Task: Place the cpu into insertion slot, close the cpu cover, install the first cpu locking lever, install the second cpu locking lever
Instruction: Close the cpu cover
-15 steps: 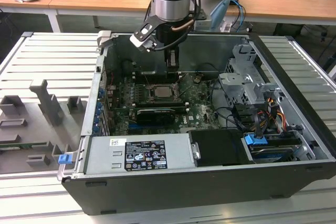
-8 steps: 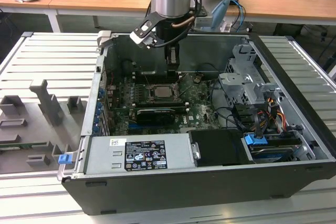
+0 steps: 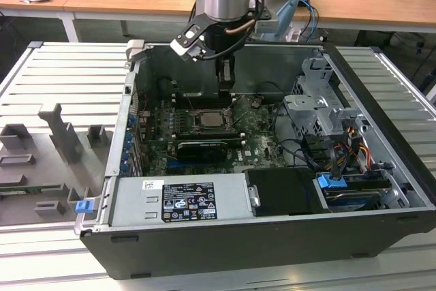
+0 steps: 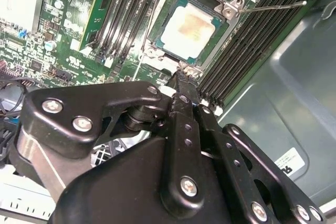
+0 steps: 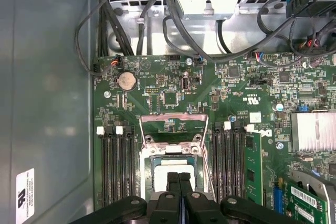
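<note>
your gripper (image 3: 226, 86), fingers pinched together on nothing, hangs over the cpu (image 3: 208, 119) seated mid-frame in the exterior view; the cpu cover (image 5: 173, 124) stands open.

Count: 1 cpu (image 4: 191, 30), 1 cpu cover (image 5: 173, 115), 1 coin cell (image 5: 126, 81), 2 memory-slot banks (image 5: 118, 166), one either side of the claw (image 5: 179, 179).

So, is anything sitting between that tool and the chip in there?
Nothing visible does. The cpu lies bare in its socket, the cpu cover appears swung up off it, and the shut tool hangs right at the socket's edge.
</note>
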Robot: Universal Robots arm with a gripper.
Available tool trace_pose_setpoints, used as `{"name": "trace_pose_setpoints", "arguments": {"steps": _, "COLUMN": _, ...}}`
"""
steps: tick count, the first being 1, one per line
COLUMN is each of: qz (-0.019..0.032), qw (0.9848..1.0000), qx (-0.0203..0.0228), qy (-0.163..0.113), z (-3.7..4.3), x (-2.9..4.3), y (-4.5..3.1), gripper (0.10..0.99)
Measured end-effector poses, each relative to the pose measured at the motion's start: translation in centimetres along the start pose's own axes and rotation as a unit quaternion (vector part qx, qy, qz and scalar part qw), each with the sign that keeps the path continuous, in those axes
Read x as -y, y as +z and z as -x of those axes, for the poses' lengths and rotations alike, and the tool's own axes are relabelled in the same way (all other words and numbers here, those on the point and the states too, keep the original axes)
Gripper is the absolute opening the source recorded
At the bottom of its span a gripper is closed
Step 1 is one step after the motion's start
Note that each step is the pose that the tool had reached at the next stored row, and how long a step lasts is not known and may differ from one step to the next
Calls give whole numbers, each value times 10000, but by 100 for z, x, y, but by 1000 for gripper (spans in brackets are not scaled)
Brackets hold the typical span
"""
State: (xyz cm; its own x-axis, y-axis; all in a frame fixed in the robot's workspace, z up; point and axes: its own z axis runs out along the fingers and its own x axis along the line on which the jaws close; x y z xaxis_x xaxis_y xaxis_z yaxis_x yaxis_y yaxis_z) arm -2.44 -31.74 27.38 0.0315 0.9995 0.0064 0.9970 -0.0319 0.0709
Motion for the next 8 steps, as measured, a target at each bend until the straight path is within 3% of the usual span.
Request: {"name": "trace_pose_setpoints", "arguments": {"steps": 8, "qz": -1, "qw": 10000, "qx": 1, "qy": -1, "z": -1, "x": -16, "y": -14, "gripper": 106}}
